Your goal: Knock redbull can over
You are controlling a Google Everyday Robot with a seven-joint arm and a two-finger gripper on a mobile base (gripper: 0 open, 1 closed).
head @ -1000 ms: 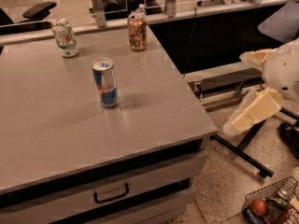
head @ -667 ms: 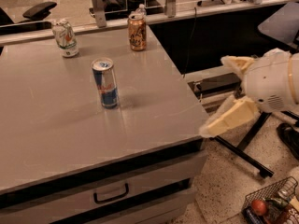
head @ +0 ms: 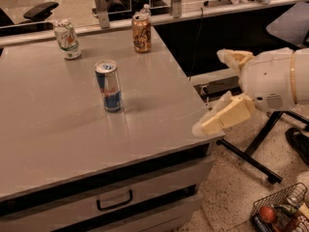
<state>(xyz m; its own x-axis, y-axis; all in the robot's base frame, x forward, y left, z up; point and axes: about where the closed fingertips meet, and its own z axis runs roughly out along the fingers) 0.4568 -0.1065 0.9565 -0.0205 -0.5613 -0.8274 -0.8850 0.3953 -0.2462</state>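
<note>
The redbull can (head: 108, 86) stands upright near the middle of the grey table (head: 58, 139). It is slim, with blue and silver panels and a silver top. My gripper (head: 207, 92) is at the right of the frame, just off the table's right edge and well above table height. It is well to the right of the can and does not touch it. Its two cream fingers (head: 227, 119) are spread apart with nothing between them.
An orange-brown can (head: 141, 33) and a dented white can (head: 67, 39) stand upright at the table's back. A drawer with a handle (head: 114, 200) is under the tabletop. A chair base (head: 256, 151) and a wire basket (head: 280, 211) are on the floor at right.
My gripper has moved left, from well off the table to its right edge. The cans have not moved.
</note>
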